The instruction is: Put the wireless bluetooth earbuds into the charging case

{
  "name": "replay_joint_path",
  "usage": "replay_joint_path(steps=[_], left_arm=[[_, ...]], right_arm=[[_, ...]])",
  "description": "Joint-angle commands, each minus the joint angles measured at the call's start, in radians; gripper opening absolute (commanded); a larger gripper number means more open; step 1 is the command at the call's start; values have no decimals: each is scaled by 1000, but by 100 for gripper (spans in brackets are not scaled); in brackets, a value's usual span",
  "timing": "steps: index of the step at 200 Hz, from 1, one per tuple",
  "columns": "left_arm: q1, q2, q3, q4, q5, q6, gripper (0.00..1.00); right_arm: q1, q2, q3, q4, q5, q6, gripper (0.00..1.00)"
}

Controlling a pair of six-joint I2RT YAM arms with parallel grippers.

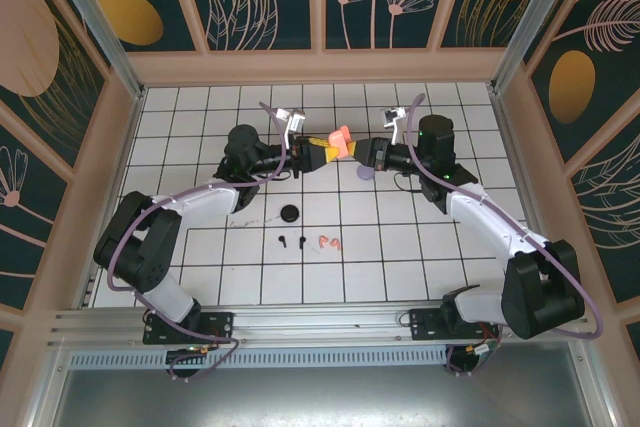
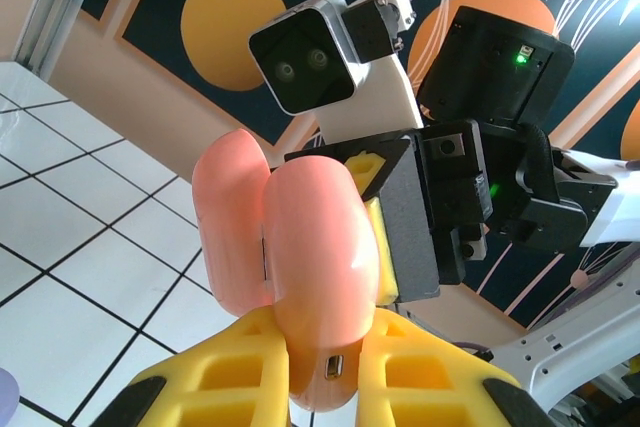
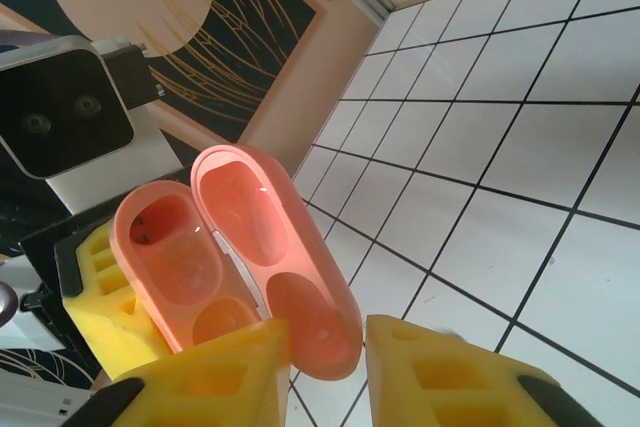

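The coral-pink charging case (image 1: 340,139) is held up above the tiled table (image 1: 200,137), between the two grippers, which are met tip to tip. The left gripper (image 2: 320,387) is closed on the case: its yellow fingers (image 2: 230,387) are pressed against both sides of the case's lower end, where a small port is seen between them. In the right wrist view the case (image 3: 250,247) is seen open, with its two hollow halves spread towards the camera. The right gripper (image 3: 325,367) is set astride the edge of the nearer half, with a yellow finger (image 3: 440,377) close on either side. Whether this half is actually clamped cannot be told.

The wireless bluetooth earbuds are found on the table, well below the grippers and nearer the arm bases. A coral-pink pair (image 1: 330,242) is laid just beside a black pair (image 1: 291,242). A round black case (image 1: 291,213) is placed between the black pair and the left gripper. A lavender case (image 1: 365,173) is partly seen directly under the right gripper.
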Motion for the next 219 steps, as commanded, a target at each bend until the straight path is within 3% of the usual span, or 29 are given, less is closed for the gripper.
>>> replay_joint_path(steps=[1, 54, 88, 108, 140, 179, 219], left_arm=[[-1, -21, -7, 82, 10, -24, 0], [-3, -12, -15, 89, -2, -36, 0], [-3, 0, -29, 85, -44, -40, 0], [-2, 7, -30, 79, -76, -42, 12], [-1, -4, -29, 7, -175, -8, 43], [2, -53, -25, -110, -239, 72, 55], [32, -108, 56, -386, -194, 262, 63]], right_arm=[[3, 7, -14, 57, -34, 6, 19], [3, 1, -14, 83, -17, 32, 0], [2, -10, -7, 74, 12, 43, 0], [2, -16, -1, 51, 36, 35, 0], [1, -16, 32, -49, 118, -9, 0], [-19, -18, 62, -142, 182, -53, 0], [-30, -6, 117, -261, 192, -163, 0]])
